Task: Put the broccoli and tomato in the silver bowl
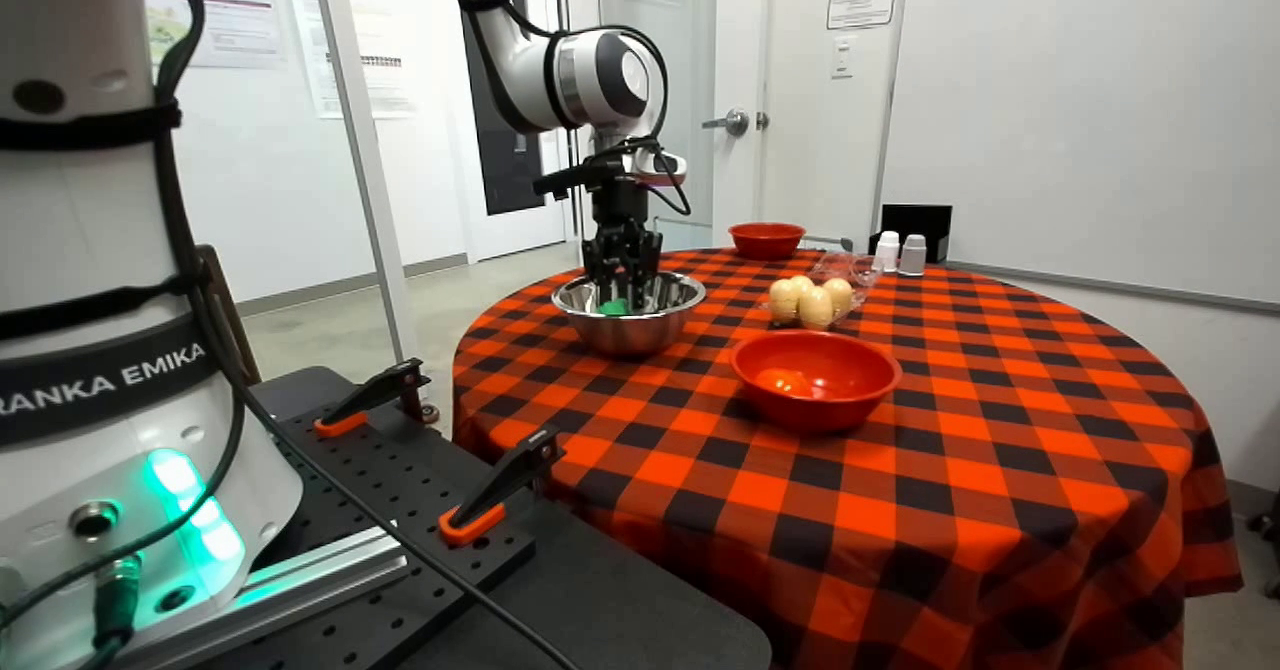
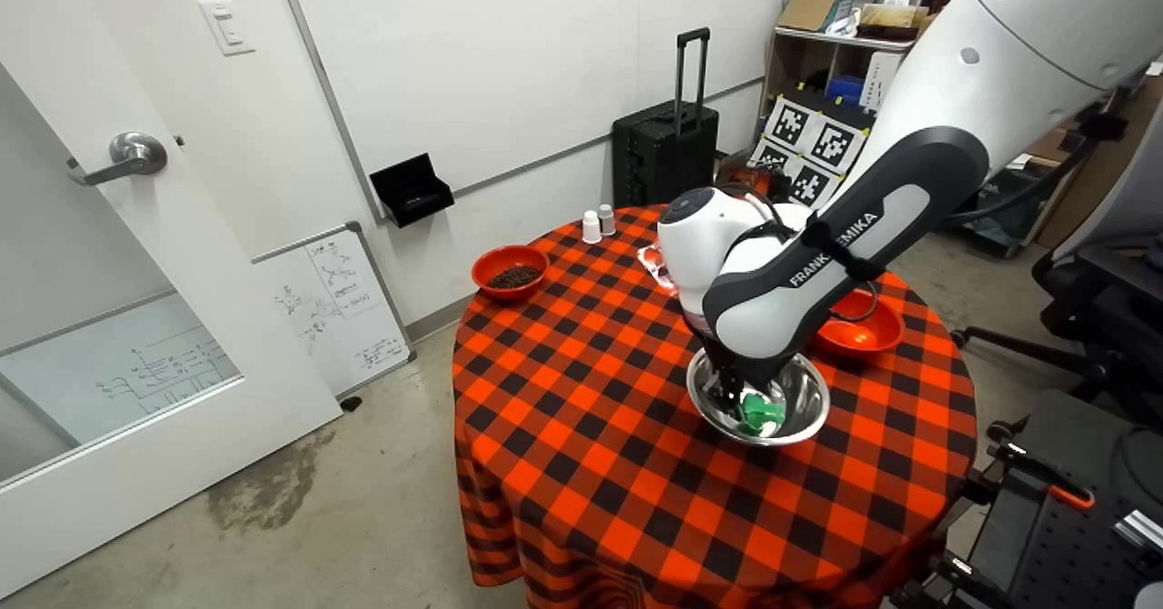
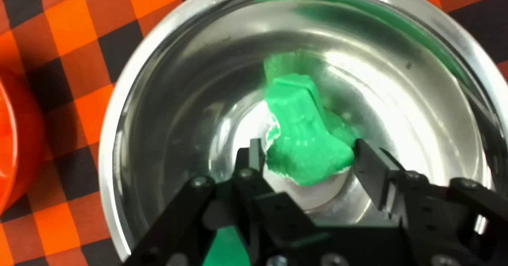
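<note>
Checked tablecloth (image 1: 1000, 420) bears the silver bowl (image 1: 630, 338), broccoli (image 3: 303, 139) low inside, gripper (image 3: 308, 155) half-spread to either side, whether gripping I cannot tell; placing seems nearly done, calling for release, then the tomato (image 1: 783, 381) from the nearby red bowl (image 1: 822, 414)

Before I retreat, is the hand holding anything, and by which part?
It cannot be told whether the hand grips the broccoli, whose wider end shows between the fingertips.

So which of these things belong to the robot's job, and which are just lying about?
Part of the job:
silver bowl
broccoli, in that bowl
tomato, in the big red bowl
gripper

Just lying about:
egg-like things
two little bottles
red bowl of dark bits
suitcase
</note>
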### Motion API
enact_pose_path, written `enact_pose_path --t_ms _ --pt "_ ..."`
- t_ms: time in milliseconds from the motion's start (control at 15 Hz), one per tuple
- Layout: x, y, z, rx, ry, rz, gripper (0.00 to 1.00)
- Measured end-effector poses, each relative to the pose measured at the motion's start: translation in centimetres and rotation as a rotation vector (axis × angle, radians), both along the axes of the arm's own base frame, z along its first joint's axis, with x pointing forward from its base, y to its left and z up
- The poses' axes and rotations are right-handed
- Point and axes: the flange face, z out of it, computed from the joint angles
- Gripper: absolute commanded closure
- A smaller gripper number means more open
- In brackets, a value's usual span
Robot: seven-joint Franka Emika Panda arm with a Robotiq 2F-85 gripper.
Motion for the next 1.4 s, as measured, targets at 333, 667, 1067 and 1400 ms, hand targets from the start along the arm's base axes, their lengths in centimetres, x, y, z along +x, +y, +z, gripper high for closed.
enact_pose_path --t_ms 333,667,1067,1400 --pt "0.8 -0.5 0.7 -0.002 -0.019 -0.009 0.00" --pt "1.9 -3.9 3.4 -0.006 -0.054 0.033 0.00" --pt "0.6 -12.9 7.8 -0.038 -0.084 0.098 0.00" --pt "-1.0 -18.6 9.2 -0.032 -0.089 0.140 0.00"
